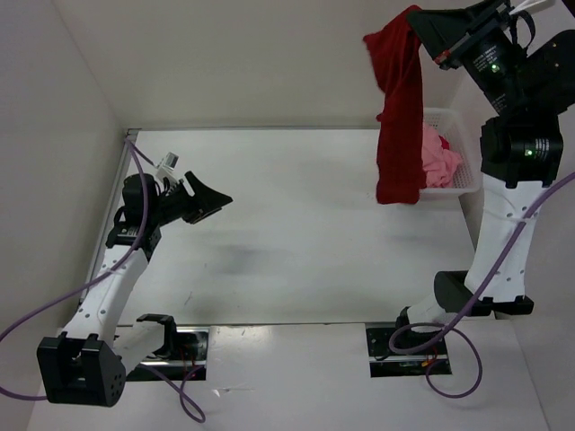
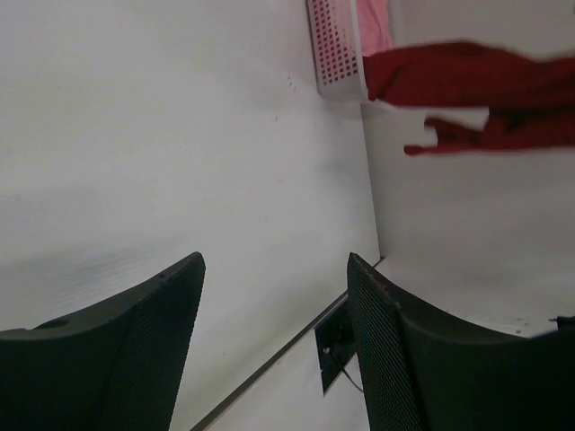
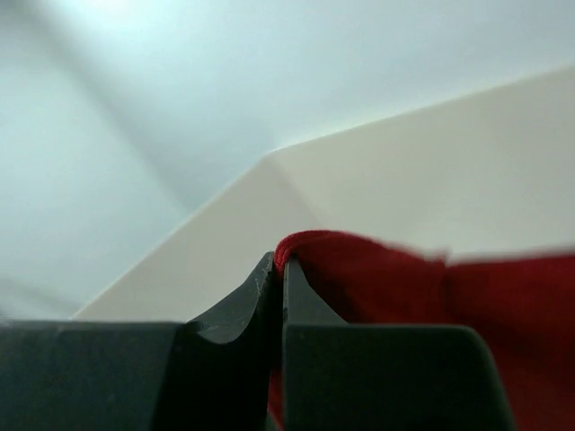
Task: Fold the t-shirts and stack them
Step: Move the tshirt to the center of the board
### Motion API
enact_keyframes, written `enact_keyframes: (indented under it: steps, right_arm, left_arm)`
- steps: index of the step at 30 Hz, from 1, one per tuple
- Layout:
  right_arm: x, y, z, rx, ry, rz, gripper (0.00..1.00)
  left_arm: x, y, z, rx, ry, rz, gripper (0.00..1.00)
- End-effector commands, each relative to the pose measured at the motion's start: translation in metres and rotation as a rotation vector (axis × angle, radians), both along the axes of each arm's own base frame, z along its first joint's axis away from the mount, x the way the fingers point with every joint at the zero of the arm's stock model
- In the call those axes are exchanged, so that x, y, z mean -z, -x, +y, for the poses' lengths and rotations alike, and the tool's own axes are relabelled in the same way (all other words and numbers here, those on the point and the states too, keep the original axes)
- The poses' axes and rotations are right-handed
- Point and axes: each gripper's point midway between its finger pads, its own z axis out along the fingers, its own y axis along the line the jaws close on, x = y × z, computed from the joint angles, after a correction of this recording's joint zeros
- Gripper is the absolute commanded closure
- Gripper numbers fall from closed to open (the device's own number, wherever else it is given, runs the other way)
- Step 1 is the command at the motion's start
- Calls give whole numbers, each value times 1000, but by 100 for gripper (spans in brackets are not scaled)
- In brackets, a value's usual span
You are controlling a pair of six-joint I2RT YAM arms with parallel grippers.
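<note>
Shirt: dark red t-shirt (image 1: 400,117) hangs straight down, long axis vertical, pinched at its top edge by the closed right gripper (image 1: 420,22), high at far right, hem near the basket (image 1: 449,190). Empty left gripper (image 1: 208,199) stands wide open, well apart at left, pointing right toward it. Right arm clearly nearer.

The dark red t-shirt (image 1: 400,117) hangs limp in mid-air (bunched at top); the light pink t-shirt (image 1: 440,162) lies crumpled in the basket (image 1: 452,191).

Left arm (image 1: 108,287): bent low.
Left gripper (image 2: 275,260): jaws apart, empty.
Right arm (image 1: 503,242): raised high.
Right gripper (image 3: 278,262): pinched onto dark red t-shirt (image 1: 400,117).
</note>
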Motion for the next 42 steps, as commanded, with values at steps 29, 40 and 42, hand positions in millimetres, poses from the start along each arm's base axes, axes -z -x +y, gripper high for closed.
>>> enact_keyframes:
  steps: [29,40,42]
  right_arm:
    - [241,-14,5,-66,61,521,100]
    - [38,-11,198,-587,-26,109,100]
    - [3,20,190,-665,-83,7,100]
  left_arm:
    - [88,-1,-66,56,-161,157,28]
    - [37,-21,11,-177,-71,123,28]
    - [32,-21,28,-228,-73,113,28]
